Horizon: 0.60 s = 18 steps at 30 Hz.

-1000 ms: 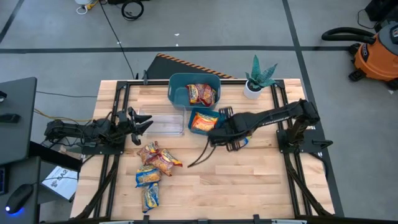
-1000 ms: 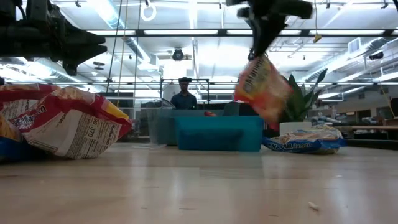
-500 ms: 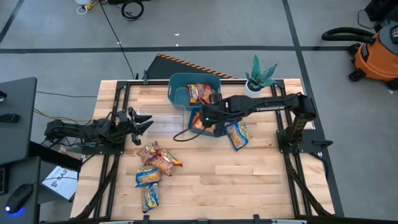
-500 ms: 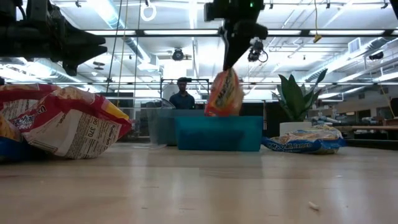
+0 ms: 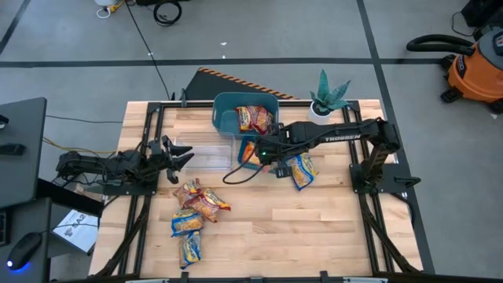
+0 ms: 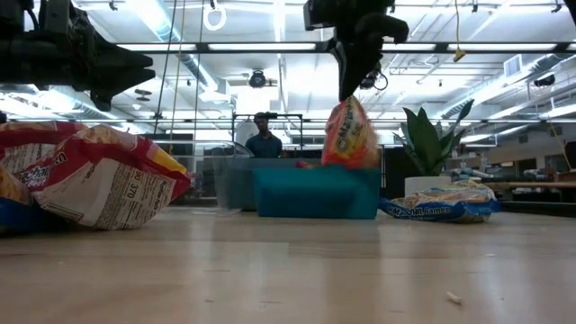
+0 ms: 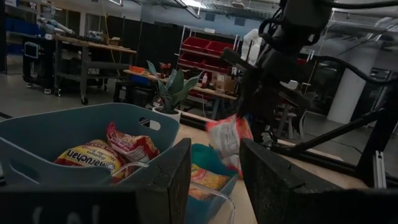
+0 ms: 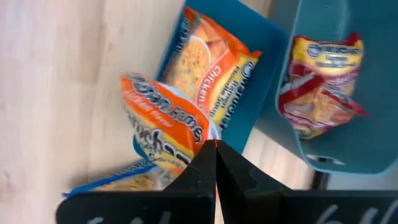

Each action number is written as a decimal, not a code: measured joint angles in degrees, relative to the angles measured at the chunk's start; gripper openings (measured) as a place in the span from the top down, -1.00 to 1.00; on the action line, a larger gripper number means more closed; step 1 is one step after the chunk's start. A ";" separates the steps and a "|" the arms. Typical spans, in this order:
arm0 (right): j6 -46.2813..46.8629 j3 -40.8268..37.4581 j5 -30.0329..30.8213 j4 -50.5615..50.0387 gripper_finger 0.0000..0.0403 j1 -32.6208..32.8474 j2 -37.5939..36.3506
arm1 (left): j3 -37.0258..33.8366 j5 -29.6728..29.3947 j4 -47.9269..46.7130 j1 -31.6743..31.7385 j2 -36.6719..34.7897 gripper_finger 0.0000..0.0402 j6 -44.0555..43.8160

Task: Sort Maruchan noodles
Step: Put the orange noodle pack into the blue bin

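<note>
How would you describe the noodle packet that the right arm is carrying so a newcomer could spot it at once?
Find the small teal bin near the table's middle, in front of the larger teal bin. Hanging over it, pinched by the right claw, is an orange packet. It alone dangles in mid-air; all others lie in bins or on the table.

Dark right robot arm (image 5: 346, 138): white "TROSSEN" along its link. Crumpled red-and-white ramen packet (image 6: 108, 184) on the counter: "370". Orange crinkly ramen packet (image 8: 214, 68) in the small teal bin: "Chicken". Orange-and-red packet (image 7: 87, 155) in the large teal bin: "Maruchan".
</note>
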 joint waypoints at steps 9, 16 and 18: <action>-0.57 -9.54 -9.43 8.07 0.98 -4.88 -0.04 | 0.01 0.00 -0.09 0.00 0.00 0.29 0.02; -2.33 -13.22 -9.24 16.25 0.93 -7.75 -0.02 | 0.02 0.00 -0.25 0.00 0.00 0.29 0.07; -3.05 -13.69 -9.24 19.05 0.92 -8.58 -0.02 | 0.01 0.00 -0.24 -0.01 0.00 0.29 0.07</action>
